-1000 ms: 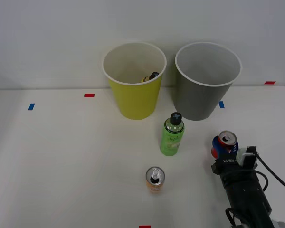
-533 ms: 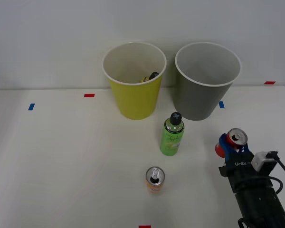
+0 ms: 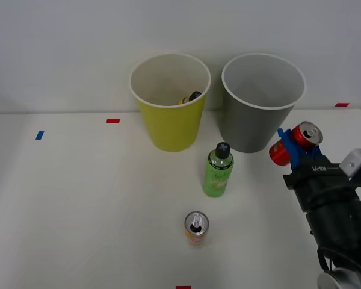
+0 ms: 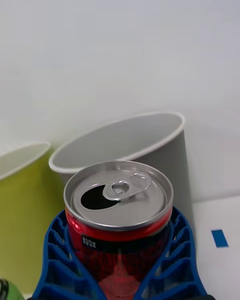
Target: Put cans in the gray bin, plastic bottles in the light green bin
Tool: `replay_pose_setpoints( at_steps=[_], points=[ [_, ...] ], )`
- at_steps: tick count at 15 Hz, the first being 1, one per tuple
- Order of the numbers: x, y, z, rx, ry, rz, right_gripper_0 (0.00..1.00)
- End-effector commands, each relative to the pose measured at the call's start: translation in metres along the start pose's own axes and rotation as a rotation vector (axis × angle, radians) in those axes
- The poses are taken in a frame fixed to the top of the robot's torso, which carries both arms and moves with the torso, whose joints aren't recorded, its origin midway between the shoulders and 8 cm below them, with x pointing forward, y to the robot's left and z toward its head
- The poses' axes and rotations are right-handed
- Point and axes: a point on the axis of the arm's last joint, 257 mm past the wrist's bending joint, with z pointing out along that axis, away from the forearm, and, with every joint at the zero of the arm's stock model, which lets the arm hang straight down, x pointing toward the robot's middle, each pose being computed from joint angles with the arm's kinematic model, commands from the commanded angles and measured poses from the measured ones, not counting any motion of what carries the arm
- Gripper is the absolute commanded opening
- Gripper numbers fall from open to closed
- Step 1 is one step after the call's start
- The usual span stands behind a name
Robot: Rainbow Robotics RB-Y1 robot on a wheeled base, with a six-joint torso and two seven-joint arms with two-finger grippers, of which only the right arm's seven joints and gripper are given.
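- One can, the red can (image 3: 295, 144), is clamped between the two blue ribbed fingers (image 4: 60, 260) of my right hand (image 3: 296, 150); a second ago it stood low on the surface (image 3: 78, 211), and now it rides lifted and tilted, silver top leaning to the right.
- Since that earlier moment my hand has carried it up and forward, so the gray bin (image 3: 262, 105) now stands just ahead and slightly to the left, its white rim close beyond the can in the wrist view.
- To my mind this means the pick is done and the carry is under way; what remains for this can is to bring it over the gray bin's mouth and let go.
- Left of my hand, the green bottle (image 3: 218, 170) stands upright on the surface, untouched, and nearer to me on that same side the orange-and-white can (image 3: 196, 227) also waits upright.
- Farther left than the gray bin sits the light green bin (image 3: 170, 105), with something dark-capped resting inside against its far wall; I cannot tell what it is.
- My fingers hide the can's middle, so how deep the grip sits is unclear.
- Both bins' floors are out of sight, and whether the gray bin holds anything I cannot say.
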Motion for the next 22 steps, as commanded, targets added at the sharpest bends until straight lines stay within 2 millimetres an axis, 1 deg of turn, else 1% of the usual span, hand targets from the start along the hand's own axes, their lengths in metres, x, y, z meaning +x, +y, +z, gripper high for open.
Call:
replay_pose_setpoints(
  at_steps=[1,2,4,5,7,10,13,16,17,20,22],
  points=[
    [-0.034,0.024,0.027,-0.055,-0.083,0.111,0.0],
    [-0.05,0.035,0.04,-0.084,-0.117,0.161,0.0],
    [-0.068,0.045,0.06,-0.101,-0.123,0.19,0.0],
    [-0.079,0.05,0.075,-0.103,-0.118,0.192,0.0],
    [-0.092,0.056,0.102,-0.099,-0.089,0.184,0.0],
    [-0.099,0.054,0.129,-0.073,-0.009,0.145,0.0],
    [-0.094,0.051,0.144,-0.051,0.077,0.099,0.0],
    [-0.077,0.041,0.169,-0.031,0.092,0.091,0.0],
    [-0.072,0.037,0.174,-0.022,0.093,0.082,0.0],
    [-0.059,0.029,0.182,-0.003,0.117,0.03,0.0],
    [-0.058,0.029,0.188,-0.001,0.12,0.003,0.0]
  ],
)
